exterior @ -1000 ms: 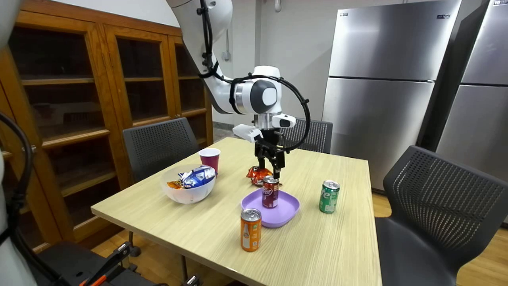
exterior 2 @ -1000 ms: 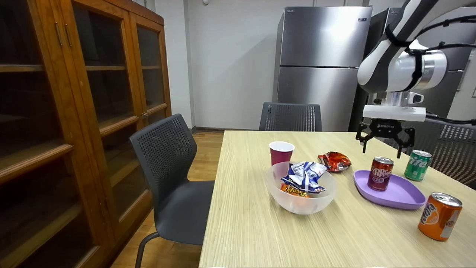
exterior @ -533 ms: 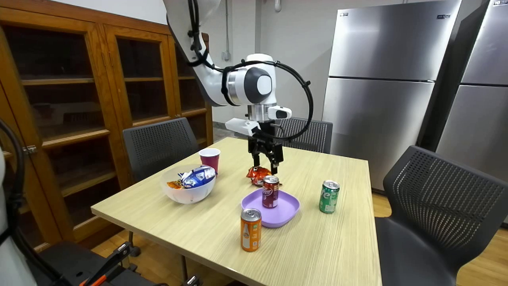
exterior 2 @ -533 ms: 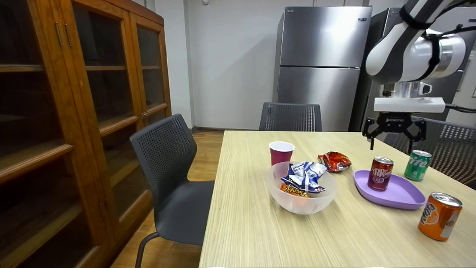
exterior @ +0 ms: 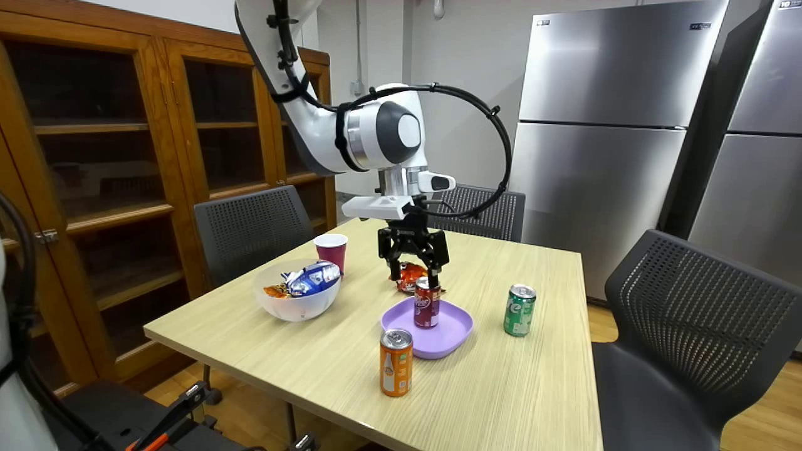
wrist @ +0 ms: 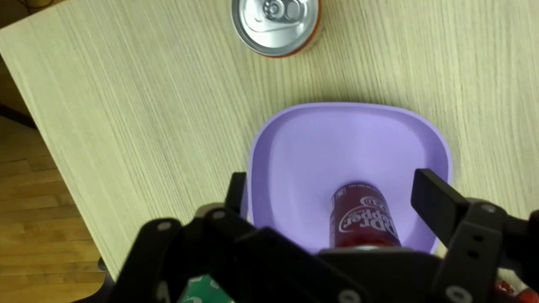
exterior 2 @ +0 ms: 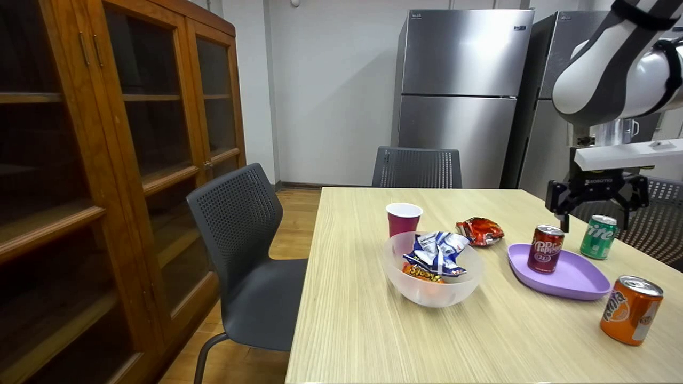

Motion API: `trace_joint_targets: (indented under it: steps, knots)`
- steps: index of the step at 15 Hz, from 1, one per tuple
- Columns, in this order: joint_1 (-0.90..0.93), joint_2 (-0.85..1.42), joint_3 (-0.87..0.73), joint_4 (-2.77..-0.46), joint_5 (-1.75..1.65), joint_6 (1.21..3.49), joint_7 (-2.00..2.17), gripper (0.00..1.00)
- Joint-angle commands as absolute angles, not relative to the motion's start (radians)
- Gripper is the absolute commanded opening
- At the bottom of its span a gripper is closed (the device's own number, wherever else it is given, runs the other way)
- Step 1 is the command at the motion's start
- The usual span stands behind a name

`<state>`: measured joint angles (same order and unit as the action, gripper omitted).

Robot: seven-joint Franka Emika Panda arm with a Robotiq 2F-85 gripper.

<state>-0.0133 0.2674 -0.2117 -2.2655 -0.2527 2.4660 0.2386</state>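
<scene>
Nearest us in an exterior view, an orange cylindrical metal can [exterior: 396, 368] stands upright on the pale rectangular wood-grain surface [exterior: 501, 385]. Just past it, we see a shallow lilac rounded-square plastic-looking tray [exterior: 448, 335] w/ a dark-red cylindrical metal can [exterior: 427, 309] upright in it. A green cylindrical metal can [exterior: 519, 312] stands apart on one side, a frosted round bowl [exterior: 301, 309] on the other. By the dark-red can's top hangs the black two-fingered tool [exterior: 414, 281], jaws wide apart, gripping nothing; we can't tell if a fingertip touches. Further: crumpled red foil-like bag [exterior 2: 481, 233], tapered maroon cup [exterior: 333, 252], then in bg a dk-grey mesh chair [exterior: 510, 216] & tall steel fridge [exterior: 598, 188].
</scene>
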Motion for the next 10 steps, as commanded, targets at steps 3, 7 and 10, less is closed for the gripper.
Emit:
trace_joint_targets:
  steps: [3, 7, 10]
  knots:
    - [-0.030, 0.216, -0.219, -2.381, -0.395, 2.495, 0.167, 1.00]
    - [-0.031, 0.250, -0.210, -2.355, -0.378, 2.479, 0.195, 1.00]
    - [-0.031, 0.250, -0.210, -2.355, -0.378, 2.479, 0.192, 1.00]
